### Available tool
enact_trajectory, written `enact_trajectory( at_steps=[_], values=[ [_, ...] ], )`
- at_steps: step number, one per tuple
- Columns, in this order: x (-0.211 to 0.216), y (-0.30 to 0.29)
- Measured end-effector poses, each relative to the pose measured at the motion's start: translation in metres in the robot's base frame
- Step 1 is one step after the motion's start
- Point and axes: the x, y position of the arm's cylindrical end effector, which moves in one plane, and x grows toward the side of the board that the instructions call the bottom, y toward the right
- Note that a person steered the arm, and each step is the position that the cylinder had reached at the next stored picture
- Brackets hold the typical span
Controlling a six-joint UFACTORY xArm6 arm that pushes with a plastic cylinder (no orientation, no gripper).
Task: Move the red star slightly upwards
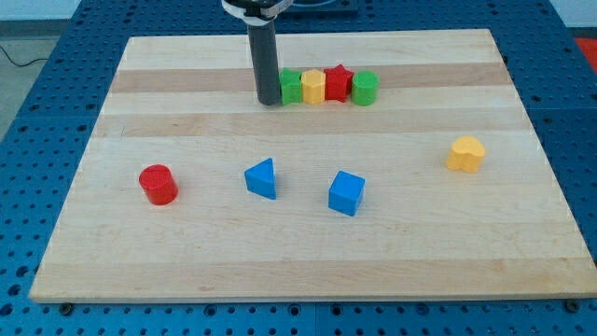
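The red star (338,82) sits near the view's top in a tight row of blocks: a green block (292,86) on its far left, a yellow block (313,87) touching its left side, and a green cylinder (365,88) touching its right side. My tip (270,101) rests on the board at the left end of this row, right against the green block. The rod stands upright and rises out of the view's top.
A red cylinder (159,184) stands at the view's lower left. A blue triangular block (262,178) and a blue cube (346,193) lie below the row. A yellow block (466,153) sits at the right. The wooden board (308,252) ends in blue perforated table.
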Motion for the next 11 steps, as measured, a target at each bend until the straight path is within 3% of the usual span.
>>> enact_trajectory(
  at_steps=[2,6,7,8,10,11],
  values=[
    [0.029,-0.047],
    [0.186,-0.060],
    [0.194,-0.111],
    [0.170,-0.135],
    [0.105,-0.112],
    [0.123,-0.126]
  ],
)
